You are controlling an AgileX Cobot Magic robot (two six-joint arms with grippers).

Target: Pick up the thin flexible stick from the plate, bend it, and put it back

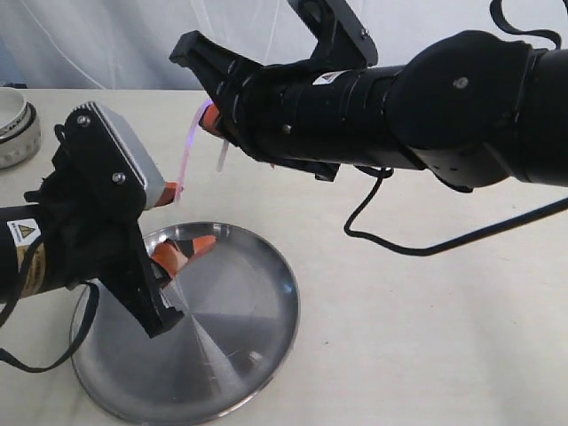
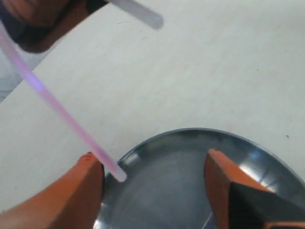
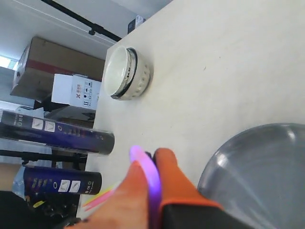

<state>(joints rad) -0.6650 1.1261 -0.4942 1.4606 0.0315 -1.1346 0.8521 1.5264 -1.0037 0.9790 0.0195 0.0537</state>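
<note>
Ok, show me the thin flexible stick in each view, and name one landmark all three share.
Exterior view: the thin flexible stick arcs from the right gripper down to the left gripper, left of centre.
Left wrist view: it slants across the table to one orange finger.
Right wrist view: clamped between orange fingers, glowing purple.
Shared landmark: the plate, in all three.
</note>
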